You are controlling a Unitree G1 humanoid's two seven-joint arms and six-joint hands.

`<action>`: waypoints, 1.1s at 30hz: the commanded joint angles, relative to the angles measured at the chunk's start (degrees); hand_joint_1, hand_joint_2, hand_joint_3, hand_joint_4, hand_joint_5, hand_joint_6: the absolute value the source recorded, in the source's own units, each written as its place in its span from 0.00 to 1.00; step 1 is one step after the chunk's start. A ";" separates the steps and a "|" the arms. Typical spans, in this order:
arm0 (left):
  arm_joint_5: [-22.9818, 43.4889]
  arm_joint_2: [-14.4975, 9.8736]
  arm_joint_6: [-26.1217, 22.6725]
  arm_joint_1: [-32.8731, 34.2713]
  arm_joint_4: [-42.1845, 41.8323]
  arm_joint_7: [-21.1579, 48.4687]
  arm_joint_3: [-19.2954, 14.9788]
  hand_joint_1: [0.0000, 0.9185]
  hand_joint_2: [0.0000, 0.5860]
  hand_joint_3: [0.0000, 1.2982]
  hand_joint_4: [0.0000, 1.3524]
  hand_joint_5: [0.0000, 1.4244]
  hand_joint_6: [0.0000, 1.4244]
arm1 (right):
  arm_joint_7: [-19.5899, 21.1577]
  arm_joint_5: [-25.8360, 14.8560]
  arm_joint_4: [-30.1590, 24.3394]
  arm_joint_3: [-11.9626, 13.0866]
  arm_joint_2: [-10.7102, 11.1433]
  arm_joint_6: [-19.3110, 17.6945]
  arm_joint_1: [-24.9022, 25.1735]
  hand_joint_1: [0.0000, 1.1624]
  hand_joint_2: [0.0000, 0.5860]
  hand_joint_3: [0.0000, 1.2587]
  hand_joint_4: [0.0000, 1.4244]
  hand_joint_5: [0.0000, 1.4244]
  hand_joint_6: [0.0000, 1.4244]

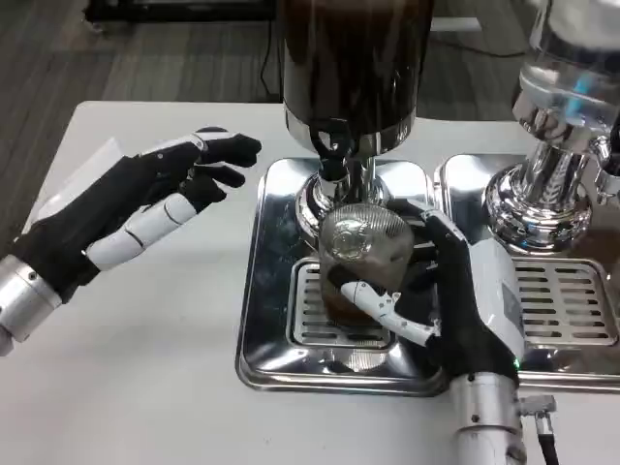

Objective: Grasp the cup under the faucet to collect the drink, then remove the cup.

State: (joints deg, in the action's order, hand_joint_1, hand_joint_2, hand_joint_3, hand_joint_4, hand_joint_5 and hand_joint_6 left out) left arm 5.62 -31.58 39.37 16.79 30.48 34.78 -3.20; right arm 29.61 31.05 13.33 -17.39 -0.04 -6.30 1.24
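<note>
A clear glass cup (pixel 358 254) with dark drink in its bottom stands on the drip grate (pixel 315 315) under the black faucet (pixel 332 155) of the dark drink dispenser (pixel 354 68). My right hand (pixel 465 300) grips the cup from its right side, thumb across the front and fingers round the back. My left hand (pixel 145 208) hovers open over the table to the left of the tray, fingers stretched toward the dispenser, touching nothing.
The steel drip tray (pixel 262 291) holds the dispenser base. A second dispenser with a clear tank (pixel 567 97) stands on its own tray (pixel 572 310) at the right. Bare white table (pixel 126 368) spreads left and front.
</note>
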 commanded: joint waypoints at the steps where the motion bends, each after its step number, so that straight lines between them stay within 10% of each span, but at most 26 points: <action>1: -1.55 0.36 1.38 1.47 1.10 0.31 0.81 0.00 0.29 0.21 0.18 0.21 0.28 | 2.03 0.40 -2.27 0.58 -0.09 -2.76 -0.58 0.58 0.36 0.36 0.33 0.43 0.53; 33: -2.20 2.52 3.67 1.27 4.18 2.81 4.99 0.00 0.29 0.20 0.18 0.21 0.25 | 0.56 2.09 -18.86 3.27 0.28 -1.12 -11.25 0.58 0.36 0.39 0.37 0.46 0.58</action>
State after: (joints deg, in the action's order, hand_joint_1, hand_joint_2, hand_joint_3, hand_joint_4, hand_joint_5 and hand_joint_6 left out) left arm 3.68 -29.29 42.15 18.68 34.92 36.58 1.14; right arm 29.89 32.41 -2.76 -14.23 0.56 -6.46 -9.97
